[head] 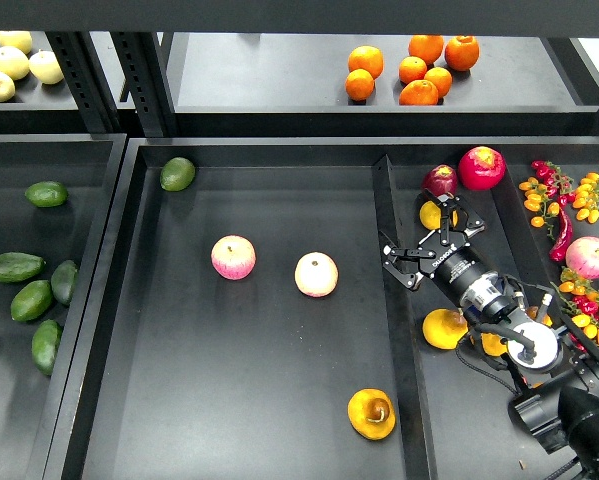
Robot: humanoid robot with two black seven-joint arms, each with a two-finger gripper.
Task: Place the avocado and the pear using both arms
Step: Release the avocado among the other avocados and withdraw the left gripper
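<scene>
The pear [371, 413], golden yellow-orange with a dark stem dimple, lies at the front right of the middle tray [279, 400]. Several dark green avocados lie in the left tray; the longest, glossiest one [15, 266] is at its left edge. A lighter, rounder avocado [177, 173] sits in the middle tray's back left corner. My right gripper [431, 245] is open and empty over the right tray, just right of the divider, next to a yellow fruit [434, 214]. The left arm is out of view.
Two pink-red apples [233, 257] [316, 274] lie mid-tray. The right tray holds yellow fruits and red fruits [481, 167]; chillies and small tomatoes [579, 195] lie in another tray further right. Oranges [419, 70] and pale fruits [14, 62] sit on the back shelf.
</scene>
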